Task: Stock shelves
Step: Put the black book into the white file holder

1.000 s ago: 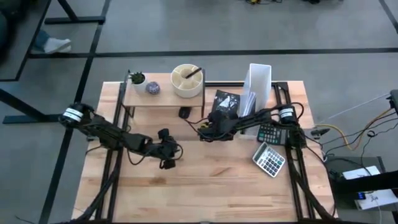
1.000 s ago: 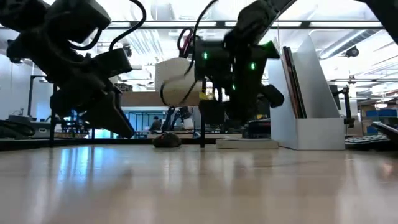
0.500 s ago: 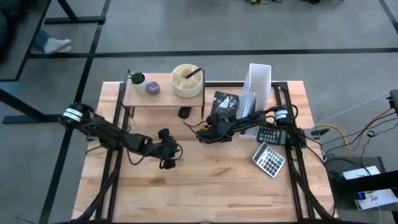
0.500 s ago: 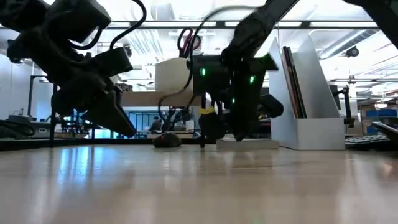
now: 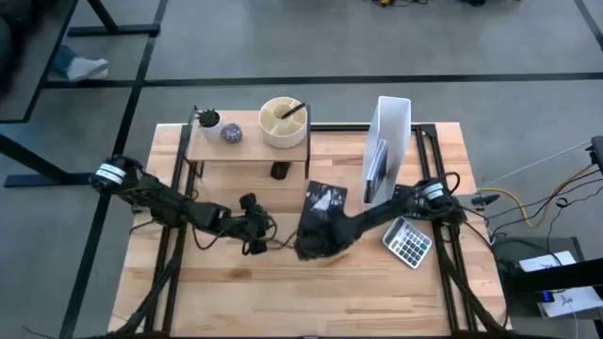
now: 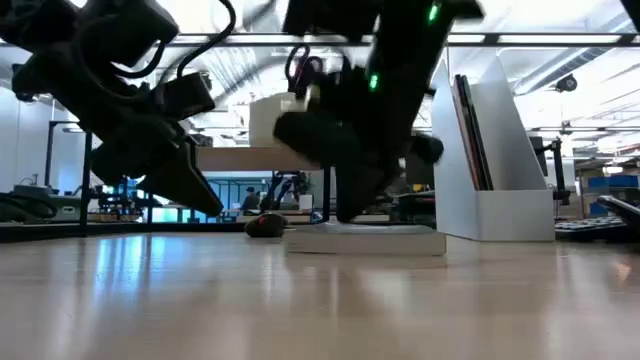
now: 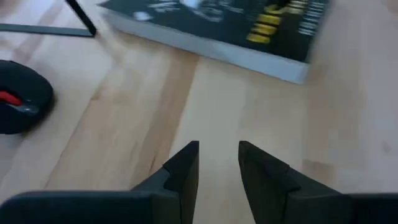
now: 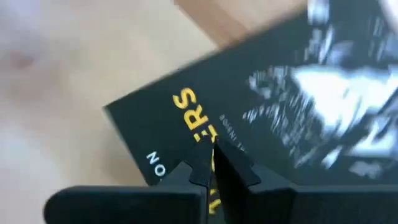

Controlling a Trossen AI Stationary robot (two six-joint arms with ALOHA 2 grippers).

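A black book (image 5: 327, 200) with yellow lettering lies flat on the table near its middle. My right gripper (image 8: 214, 160) is shut over the book's near part (image 5: 316, 243). My left gripper (image 7: 217, 152) hovers just left of the book, narrowly open, with bare wood between its fingers. The shelves (image 5: 247, 146) stand at the far left on black legs. They carry a small plant (image 5: 207, 119), a purple object (image 5: 231, 133) and a white bowl (image 5: 283, 122). A black mouse (image 5: 279, 170) lies on the table at the shelf's near edge. My right gripper presses its shut fingertips (image 8: 200, 169) down on the book's front cover (image 8: 186, 118), by the yellow lettering near one end. The fingers come from above, slanting in from the table's right. The book lies flat on the table (image 6: 365, 238).
A white file holder (image 5: 391, 132) with flat items in it stands at the far right. A calculator (image 5: 407, 243) lies beside my right arm. Bare wood stretches along the near half of the table (image 5: 311, 301).
My right gripper has moved toward the table's near edge and a little left, drawing the black book along. The book has slid flat from beside the file holder to the table's middle. My left arm has kept still.
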